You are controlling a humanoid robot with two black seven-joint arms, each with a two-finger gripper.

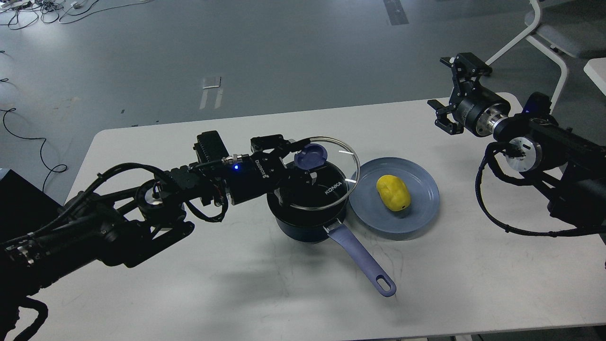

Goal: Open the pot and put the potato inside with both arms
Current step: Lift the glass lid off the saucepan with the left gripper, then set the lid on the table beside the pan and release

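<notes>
A dark blue pot [303,227] with a lavender handle [364,262] stands mid-table. My left gripper [303,163] is shut on the blue knob [310,155] of the glass lid [338,184] and holds the lid lifted and tilted above the pot. A yellow potato [393,192] lies on a blue plate [421,208] just right of the pot. My right gripper [455,92] is open and empty, raised over the table's far right corner, well away from the potato.
The white table [189,284] has its rear edge behind the pot and its front edge near the bottom of the view. A white chair frame [544,42] stands behind the right arm. Cables lie on the floor at far left.
</notes>
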